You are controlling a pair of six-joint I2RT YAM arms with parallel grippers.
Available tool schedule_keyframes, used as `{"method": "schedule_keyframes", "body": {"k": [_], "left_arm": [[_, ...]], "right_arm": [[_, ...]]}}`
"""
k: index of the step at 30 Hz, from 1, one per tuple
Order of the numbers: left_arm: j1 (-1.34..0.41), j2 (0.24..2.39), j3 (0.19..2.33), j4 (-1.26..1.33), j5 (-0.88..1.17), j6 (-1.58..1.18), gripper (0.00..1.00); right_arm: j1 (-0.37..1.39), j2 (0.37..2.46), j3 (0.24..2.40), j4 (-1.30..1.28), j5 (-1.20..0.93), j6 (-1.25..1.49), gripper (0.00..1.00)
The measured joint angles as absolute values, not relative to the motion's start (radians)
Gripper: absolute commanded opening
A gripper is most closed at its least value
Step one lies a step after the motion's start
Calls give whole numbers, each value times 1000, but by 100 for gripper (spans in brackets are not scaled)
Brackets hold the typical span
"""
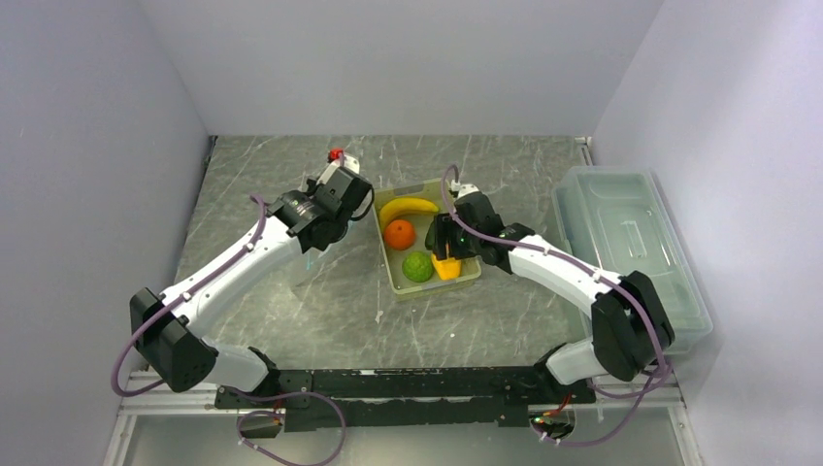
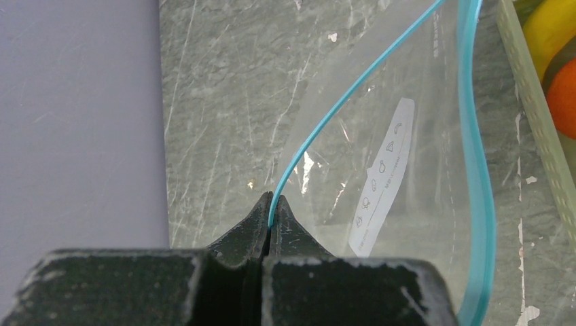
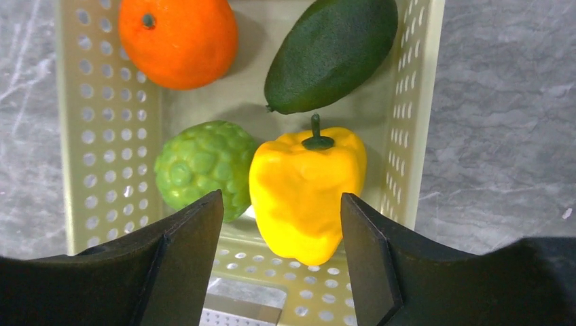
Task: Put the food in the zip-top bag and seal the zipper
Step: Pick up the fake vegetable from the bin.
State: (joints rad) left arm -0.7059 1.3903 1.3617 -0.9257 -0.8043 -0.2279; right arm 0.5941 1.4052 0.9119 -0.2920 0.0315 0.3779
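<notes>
My left gripper [image 2: 273, 201] is shut on the light-blue zipper [image 2: 353, 95] of the clear zip-top bag [image 2: 407, 204], whose mouth gapes open over the table. In the top view the left gripper [image 1: 340, 199] sits just left of the basket. The food lies in the pale yellow-green basket [image 3: 109, 136]: an orange [image 3: 178, 41], a dark green avocado [image 3: 331, 51], a bumpy green ball [image 3: 204, 166] and a yellow pepper [image 3: 306, 190]. A banana [image 1: 408, 207] lies at the basket's far end. My right gripper [image 3: 282, 204] is open, its fingers on either side of the pepper, just above it.
A large clear lidded box [image 1: 631, 243] stands at the right edge of the table. A small red part is fixed to the left gripper's wrist. The basket wall [image 2: 536, 115] runs close along the bag's right side. Grey walls close in the left, back and right.
</notes>
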Motion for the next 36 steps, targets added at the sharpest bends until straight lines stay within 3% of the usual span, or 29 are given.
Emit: {"method": "schedule_keyframes", "body": {"k": [5,17,21,26,36], "left_arm": [[-707,1390,1351,-923,-788,-232,0],[-709,1377,1319,-917,-764,-234,0],[-709,1367,1312,-917,-761,-234,0],[-709,1362,1308,-916,-756,-234,0],[-709,1356,1298,-906,-751,-234,0]], "right_arm": [[613,1437,912,-301,85,378,73],[637,1523,912,-306,142,387,74],[647,1541,920,-305,156,389,64],[648,1543,921,-303,160,394,37],[651,1515,934,-338,184,392,30]]}}
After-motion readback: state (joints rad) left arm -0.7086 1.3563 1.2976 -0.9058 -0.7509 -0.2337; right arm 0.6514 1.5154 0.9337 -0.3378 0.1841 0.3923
